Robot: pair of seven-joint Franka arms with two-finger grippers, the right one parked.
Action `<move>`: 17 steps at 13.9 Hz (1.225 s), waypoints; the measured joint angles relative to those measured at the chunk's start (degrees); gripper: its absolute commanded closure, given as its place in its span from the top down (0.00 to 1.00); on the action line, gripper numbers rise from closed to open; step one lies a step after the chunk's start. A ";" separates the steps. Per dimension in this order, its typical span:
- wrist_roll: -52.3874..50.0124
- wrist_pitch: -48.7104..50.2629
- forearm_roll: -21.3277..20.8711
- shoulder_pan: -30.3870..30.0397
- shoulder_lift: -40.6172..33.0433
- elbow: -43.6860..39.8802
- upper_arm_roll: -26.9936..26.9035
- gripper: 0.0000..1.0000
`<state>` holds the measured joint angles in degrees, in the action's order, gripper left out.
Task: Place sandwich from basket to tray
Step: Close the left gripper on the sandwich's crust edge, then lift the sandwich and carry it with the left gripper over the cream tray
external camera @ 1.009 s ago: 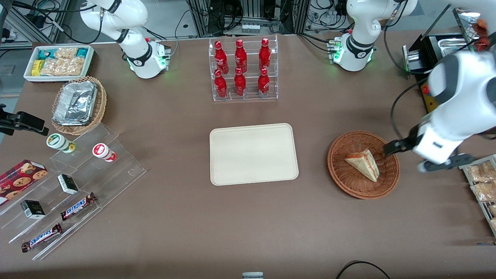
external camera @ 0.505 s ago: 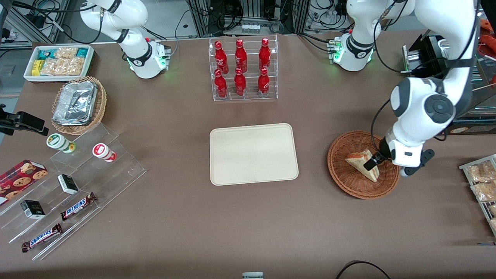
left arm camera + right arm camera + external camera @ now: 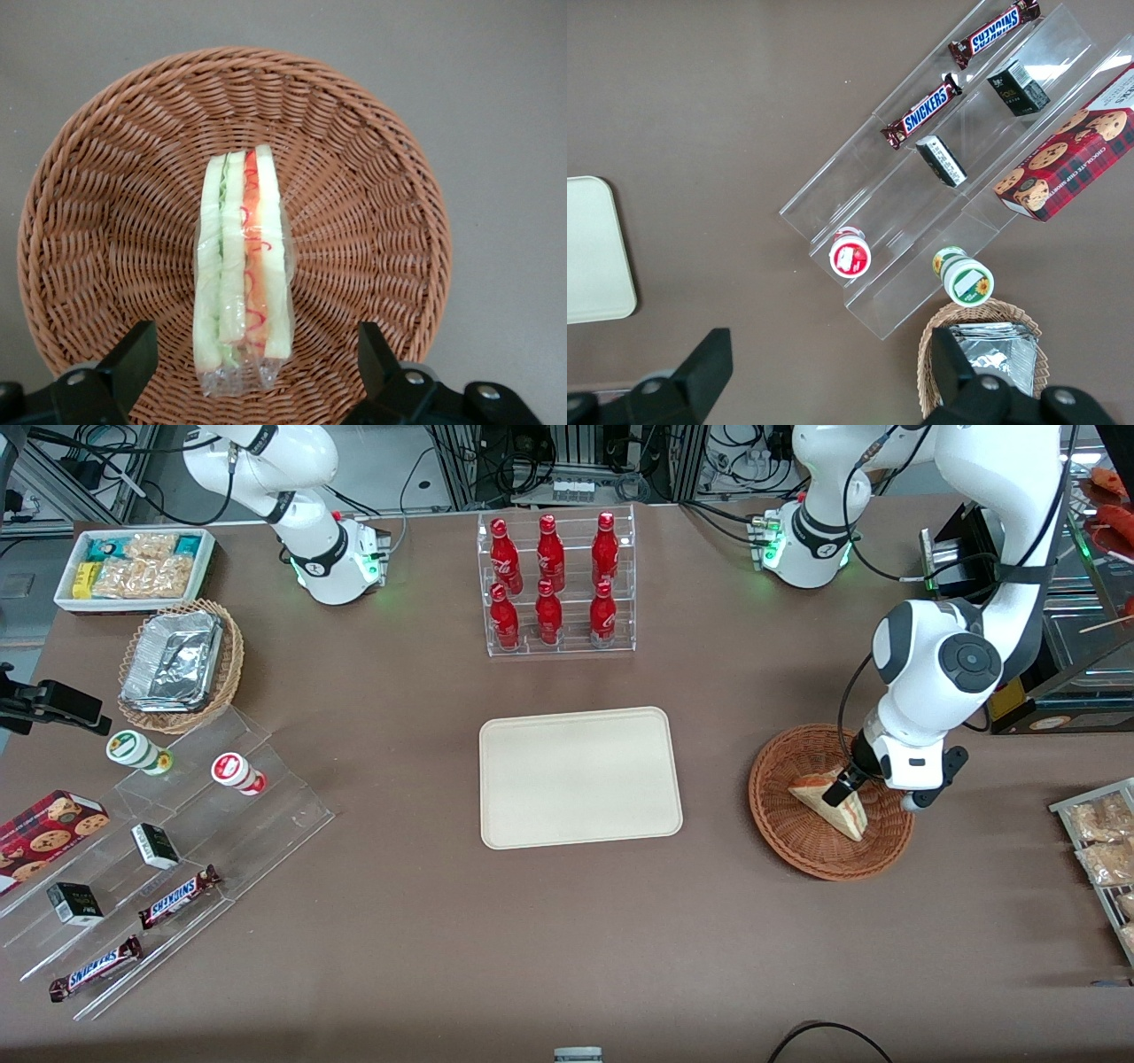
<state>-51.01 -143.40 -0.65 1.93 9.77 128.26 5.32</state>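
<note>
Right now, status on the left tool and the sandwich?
Tool open, low over basket, fingers straddling sandwich. Sandwich on its edge in basket, not gripped. Tray bare, nothing in the way.

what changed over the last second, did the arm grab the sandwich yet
The left arm moved down; its gripper now hangs over the reddish-brown wicker basket, jaws open astride the wrapped triangular sandwich. Nothing is grasped yet. Sandwich, basket and cream rectangular tray stayed put.

Pincer (image 3: 248,363) fingers partly cropped out.
</note>
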 measured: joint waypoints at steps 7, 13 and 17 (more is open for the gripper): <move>-2.30 -5.48 0.00 -0.08 4.98 1.09 -0.05 0.05; -2.72 -2.43 -0.02 -0.31 4.71 -1.28 -0.23 0.00; -1.99 19.77 -0.09 -0.15 0.42 -14.76 2.25 0.00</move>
<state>-53.00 -123.64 -0.75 1.78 10.19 113.51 7.57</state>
